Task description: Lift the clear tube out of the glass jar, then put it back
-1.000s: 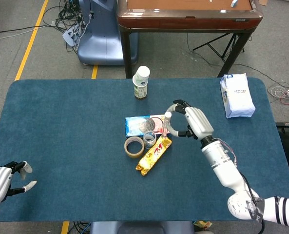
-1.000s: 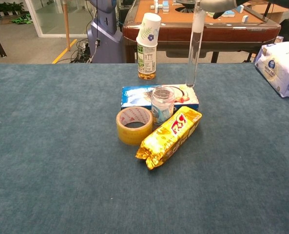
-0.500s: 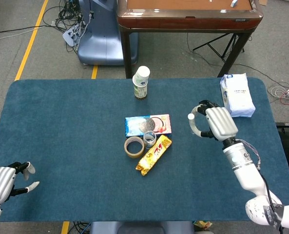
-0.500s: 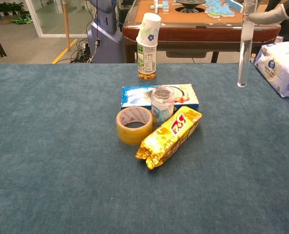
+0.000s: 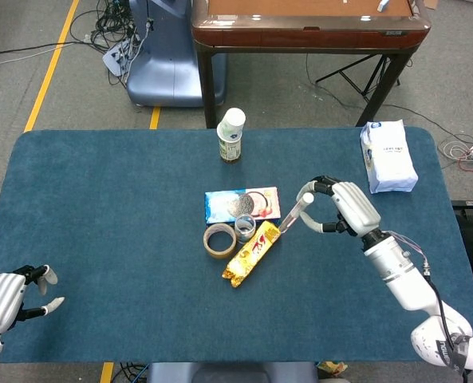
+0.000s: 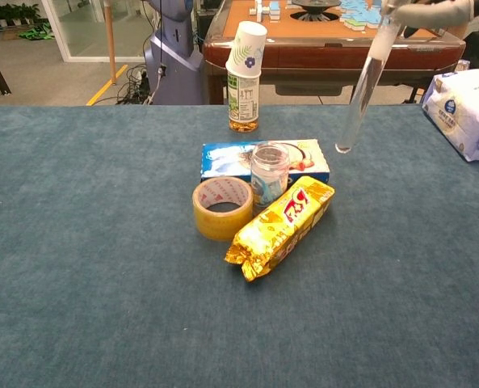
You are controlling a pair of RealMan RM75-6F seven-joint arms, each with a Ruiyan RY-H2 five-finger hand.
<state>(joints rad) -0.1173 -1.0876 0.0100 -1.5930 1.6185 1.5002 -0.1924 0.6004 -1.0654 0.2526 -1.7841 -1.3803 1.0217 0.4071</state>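
Observation:
My right hand (image 5: 341,207) pinches the top of the clear tube (image 5: 295,213) and holds it in the air, right of the glass jar (image 5: 245,227). In the chest view the clear tube (image 6: 363,85) slants, its lower end pointing down-left above the cloth, right of the glass jar (image 6: 269,175); only the fingertips (image 6: 429,11) of the right hand show at the top edge. The jar stands upright with nothing in it, between the tape roll and the yellow snack pack. My left hand (image 5: 5,298) hovers above the near left table edge, fingers apart, holding nothing.
Around the jar lie a tape roll (image 6: 221,207), a yellow snack pack (image 6: 282,227) and a blue flat packet (image 6: 228,159). A bottle capped with a paper cup (image 6: 245,78) stands behind them. A white tissue pack (image 5: 388,156) lies at the far right.
The right hand carried the tube far right, away from the jar, then swung back left. The tube was upright; it now slants with its lower end toward the jar.

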